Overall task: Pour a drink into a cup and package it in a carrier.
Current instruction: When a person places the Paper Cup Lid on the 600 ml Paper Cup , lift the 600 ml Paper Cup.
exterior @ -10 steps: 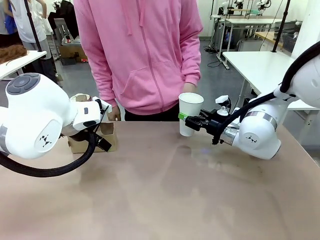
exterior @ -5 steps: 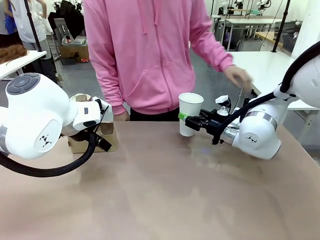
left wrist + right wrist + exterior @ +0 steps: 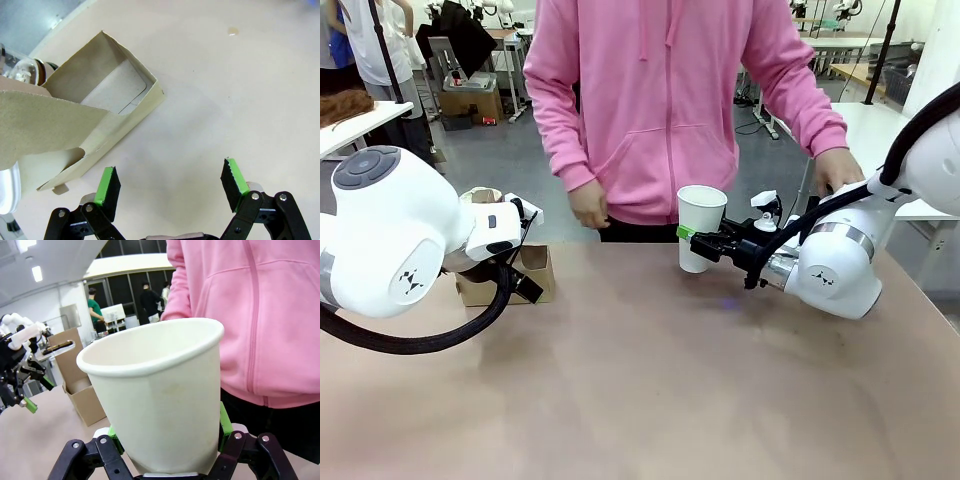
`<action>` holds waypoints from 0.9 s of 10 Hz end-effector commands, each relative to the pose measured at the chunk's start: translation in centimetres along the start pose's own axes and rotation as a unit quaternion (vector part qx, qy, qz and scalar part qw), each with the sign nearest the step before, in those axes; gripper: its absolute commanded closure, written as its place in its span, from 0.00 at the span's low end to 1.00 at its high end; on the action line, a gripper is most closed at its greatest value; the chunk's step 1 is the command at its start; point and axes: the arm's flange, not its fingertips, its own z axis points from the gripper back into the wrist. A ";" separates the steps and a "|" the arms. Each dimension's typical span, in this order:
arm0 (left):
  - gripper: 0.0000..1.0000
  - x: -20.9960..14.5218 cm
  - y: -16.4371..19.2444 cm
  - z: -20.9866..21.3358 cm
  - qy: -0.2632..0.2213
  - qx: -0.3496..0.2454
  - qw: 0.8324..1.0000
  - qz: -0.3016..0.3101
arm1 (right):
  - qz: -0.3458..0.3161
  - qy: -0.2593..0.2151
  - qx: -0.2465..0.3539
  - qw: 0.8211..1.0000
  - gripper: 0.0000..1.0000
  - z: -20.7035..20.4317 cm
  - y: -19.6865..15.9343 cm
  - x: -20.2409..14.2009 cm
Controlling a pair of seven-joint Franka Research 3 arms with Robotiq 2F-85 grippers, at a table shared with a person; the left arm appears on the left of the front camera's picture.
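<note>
The cup (image 3: 702,215) stands upright at the table's (image 3: 640,400) far edge, long axis vertical, mouth up. The right gripper (image 3: 688,238) clamps it about halfway up its wall. The carrier (image 3: 535,275) lies well apart toward the robot's left, just beside the left gripper (image 3: 171,182), whose jaws gape wide on nothing. The left wrist view looks down into 1 empty slot, where the front view gives the outer wall.

The black, green-padded left gripper (image 3: 170,172) hung wide open at the left, pointing down; the white right arm (image 3: 830,262) reached in level, right gripper (image 3: 693,241) clamped round a tall white paper cup (image 3: 701,212).
</note>
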 end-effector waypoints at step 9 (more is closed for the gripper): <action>0.00 0.0 0.0 0.0 -0.001 -0.001 1.000 0.001 | 0.003 0.006 0.000 1.000 0.20 -0.1 0.1 0.2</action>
